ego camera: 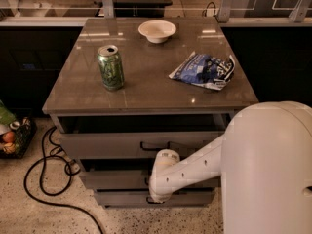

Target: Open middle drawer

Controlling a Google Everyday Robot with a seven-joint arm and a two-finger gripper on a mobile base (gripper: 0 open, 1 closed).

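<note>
The grey cabinet (146,94) has three drawers. The top drawer (107,145) stands slightly out, with its black handle (155,146) showing. The middle drawer (109,179) is the low front below it and looks nearly flush; its handle is hidden behind my arm. The lowest drawer (122,198) sits under that. My white arm reaches in from the right, and the gripper (157,195) is low in front of the middle and lowest drawer fronts at their centre, pointing down.
On the cabinet top stand a green can (110,67), a white bowl (157,30) and a blue chip bag (204,71). A black cable (46,179) loops on the floor at left. A basket with items (12,135) sits far left.
</note>
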